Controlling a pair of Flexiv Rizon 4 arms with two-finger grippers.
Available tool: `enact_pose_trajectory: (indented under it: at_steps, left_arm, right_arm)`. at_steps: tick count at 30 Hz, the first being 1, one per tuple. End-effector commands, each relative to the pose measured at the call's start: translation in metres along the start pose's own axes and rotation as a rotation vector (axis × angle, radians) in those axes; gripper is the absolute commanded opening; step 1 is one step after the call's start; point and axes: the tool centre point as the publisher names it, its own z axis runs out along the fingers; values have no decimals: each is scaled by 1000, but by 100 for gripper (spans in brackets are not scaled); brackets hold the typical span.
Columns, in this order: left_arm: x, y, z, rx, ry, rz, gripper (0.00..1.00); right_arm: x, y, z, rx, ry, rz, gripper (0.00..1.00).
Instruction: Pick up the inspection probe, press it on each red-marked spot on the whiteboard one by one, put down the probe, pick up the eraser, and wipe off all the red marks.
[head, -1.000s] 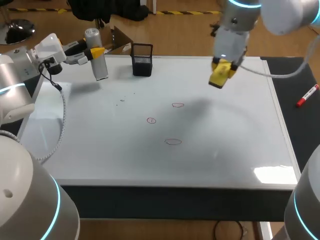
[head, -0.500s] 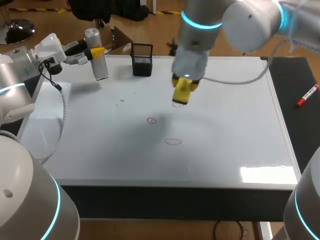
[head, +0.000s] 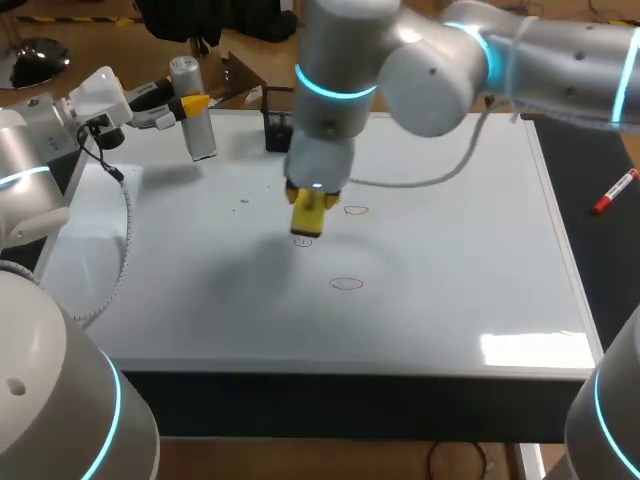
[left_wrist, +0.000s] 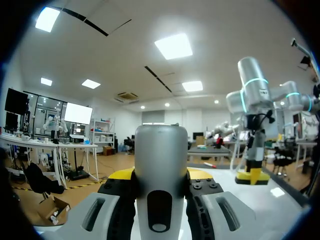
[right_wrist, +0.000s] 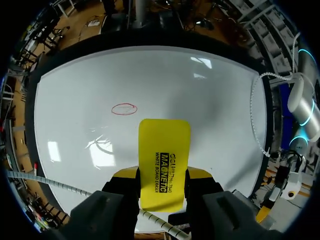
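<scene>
My right arm (head: 430, 70) crosses the whiteboard's (head: 450, 300) far half, a black holder (head: 273, 138) stands behind it, and I find the near half open.

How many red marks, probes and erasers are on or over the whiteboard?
red marks: 3
probe: 1
eraser: 1
Total: 5

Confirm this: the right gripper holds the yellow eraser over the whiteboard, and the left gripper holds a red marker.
The left gripper's load is wrong: the left gripper holds the grey inspection probe, as the left wrist view shows. The rest stands: the right gripper holds the yellow eraser over the whiteboard.
</scene>
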Motion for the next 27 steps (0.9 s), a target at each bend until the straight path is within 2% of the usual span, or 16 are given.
enact_pose_trajectory:
  at_steps: [1, 8, 12, 14, 27]
  left_arm:
    - [0, -1, 0, 0, -3, 1, 0]
    - [0, -1, 0, 0, -3, 1, 0]
    - [0, -1, 0, 0, -3, 1, 0]
    - [0, -1, 0, 0, -3, 1, 0]
    - [0, -1, 0, 0, -3, 1, 0]
  right_arm:
    - [-32, 5, 20, -7, 12, -11, 0]
    - [-49, 19, 43, -58, 38, -33, 0]
    - [-48, 24, 53, -61, 71, -36, 0]
    - [-48, 25, 56, -84, 49, -37, 0]
    - [-37, 27, 74, -81, 41, -41, 0]
